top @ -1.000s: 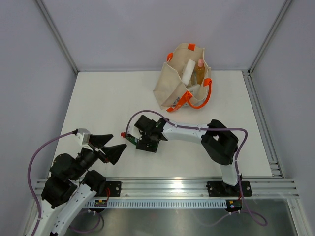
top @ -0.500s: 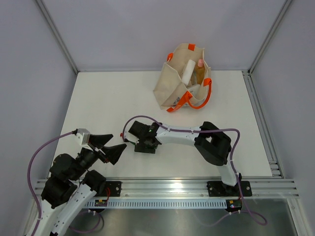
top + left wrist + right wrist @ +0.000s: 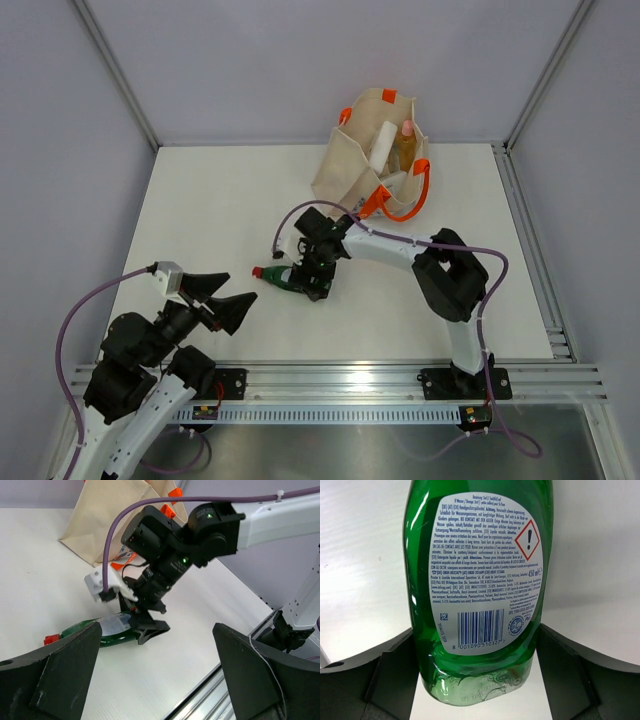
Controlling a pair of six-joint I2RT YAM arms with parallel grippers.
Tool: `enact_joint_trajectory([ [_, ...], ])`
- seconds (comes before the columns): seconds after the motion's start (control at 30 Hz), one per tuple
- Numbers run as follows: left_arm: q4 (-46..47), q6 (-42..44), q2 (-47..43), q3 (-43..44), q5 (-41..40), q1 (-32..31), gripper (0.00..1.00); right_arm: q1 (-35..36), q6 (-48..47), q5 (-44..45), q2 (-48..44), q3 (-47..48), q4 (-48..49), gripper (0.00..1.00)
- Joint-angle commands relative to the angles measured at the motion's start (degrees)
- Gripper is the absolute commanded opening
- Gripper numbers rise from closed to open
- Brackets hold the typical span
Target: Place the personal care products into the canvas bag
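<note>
centre: right pincer (image 3: 314,282) straddles the green bottle (image 3: 280,277) lying on the tabletop (image 3: 200,210), grip undeterminable; lower left: left pincer (image 3: 242,287) released; bag (image 3: 345,175) upper centre.

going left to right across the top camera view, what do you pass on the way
left gripper → green bottle lying on the table → canvas bag → right arm's elbow
</note>
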Motion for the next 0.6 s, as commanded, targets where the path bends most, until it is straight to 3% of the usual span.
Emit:
enact_joint_trajectory([
  [0.0, 2.5, -0.8, 0.6, 0.0, -1.0, 0.1, 0.99, -5.6, -0.5, -19.4, 3.1, 0.0, -13.4, 0.30],
  [0.07, 3.1, -3.3, 1.6, 0.4, -1.9, 0.1, 0.99, -7.4, -1.4, -23.8, 5.6, 2.2, -15.9, 0.24],
  [0.13, 3.2, -6.6, 3.4, 0.6, -5.7, 0.1, 0.99, -8.0, -2.4, -25.7, 6.6, 3.4, -18.1, 0.23],
  [0.3, -4.0, -28.8, 9.6, 0.7, -18.2, 0.1, 0.99, -9.4, -3.6, -28.1, 8.1, 6.0, -20.1, 0.22],
  [0.47, -6.0, -53.7, 21.1, -3.7, -13.8, 0.1, 0.98, -9.6, -2.3, -28.3, 7.7, 5.4, -18.8, 0.22],
  [0.57, -3.0, -60.3, 27.5, -5.1, -11.6, 0.1, 0.98, -9.6, -1.1, -27.4, 7.8, 5.3, -17.7, 0.21],
])
